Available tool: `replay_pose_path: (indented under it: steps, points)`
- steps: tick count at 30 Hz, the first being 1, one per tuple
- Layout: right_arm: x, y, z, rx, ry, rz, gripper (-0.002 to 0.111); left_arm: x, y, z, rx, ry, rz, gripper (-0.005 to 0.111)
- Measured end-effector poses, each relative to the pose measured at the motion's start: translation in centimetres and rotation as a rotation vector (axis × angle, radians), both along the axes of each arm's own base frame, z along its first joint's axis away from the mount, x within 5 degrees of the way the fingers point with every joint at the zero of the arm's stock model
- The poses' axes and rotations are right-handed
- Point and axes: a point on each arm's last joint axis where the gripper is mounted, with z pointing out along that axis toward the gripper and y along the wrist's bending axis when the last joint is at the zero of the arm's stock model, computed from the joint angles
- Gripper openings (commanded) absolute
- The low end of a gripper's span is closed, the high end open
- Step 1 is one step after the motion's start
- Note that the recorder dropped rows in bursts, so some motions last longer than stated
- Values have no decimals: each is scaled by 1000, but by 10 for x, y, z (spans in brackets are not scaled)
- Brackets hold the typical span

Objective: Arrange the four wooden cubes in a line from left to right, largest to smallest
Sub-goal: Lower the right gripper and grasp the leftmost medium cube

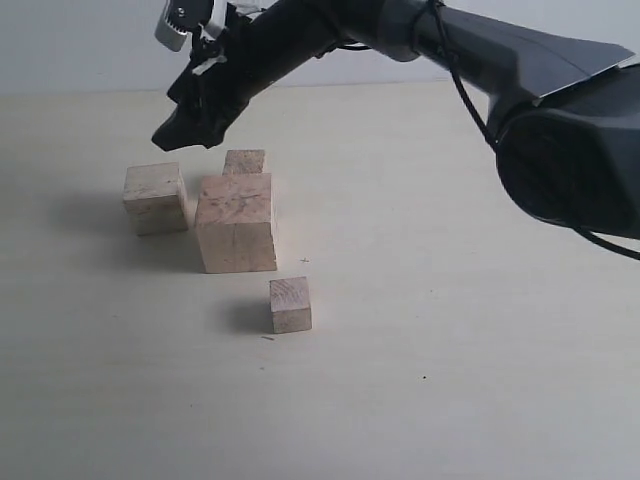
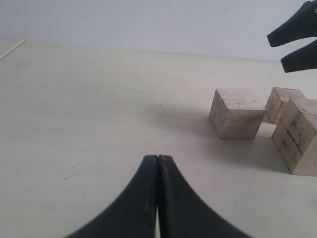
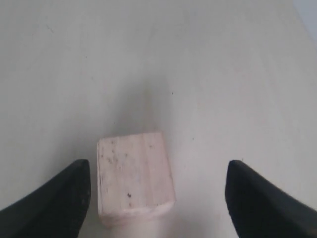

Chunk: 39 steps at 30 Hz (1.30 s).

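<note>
While the right gripper (image 1: 185,135) hangs above the table (image 1: 450,330), reached across to the left side of the exterior view, its jaws stand wide apart and hold nothing. Right wrist view: one pale wooden cube (image 3: 133,181) sits on the surface between the two fingertips (image 3: 59,198), with a clear gap on either side and no contact. Which of the four it is, cannot tell from that view.

Over bare table, well apart from the cubes, the left gripper (image 2: 157,157) has its fingers pressed together tip to tip, empty.

Cubes, exterior view, all flat on the table:
- largest cube (image 1: 236,222): middle of the group, faint dark scuffs on its faces.
- second-largest cube (image 1: 155,198): just beside the largest on its left, narrow gap, set slightly farther back.
- third cube (image 1: 244,162): directly behind the largest, partly hidden by it; touching or not, cannot tell.
- smallest cube (image 1: 290,305): alone in front, nearer the camera, slightly right of the largest, apart from it.
</note>
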Motion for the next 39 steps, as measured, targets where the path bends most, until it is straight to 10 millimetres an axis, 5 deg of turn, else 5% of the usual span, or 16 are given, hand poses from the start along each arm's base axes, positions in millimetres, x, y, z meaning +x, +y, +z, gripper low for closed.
replay_pose_path:
  steps: [6,13,39]
  points:
    - [-13,23,2,84,0,-14,71,0,0,0,0,0,0,0]
    - [-27,42,-35,36,9,10,71,0,0,0,0,0,0,0]
    - [-21,44,-70,-17,-33,-26,71,0,0,0,0,0,0,0]
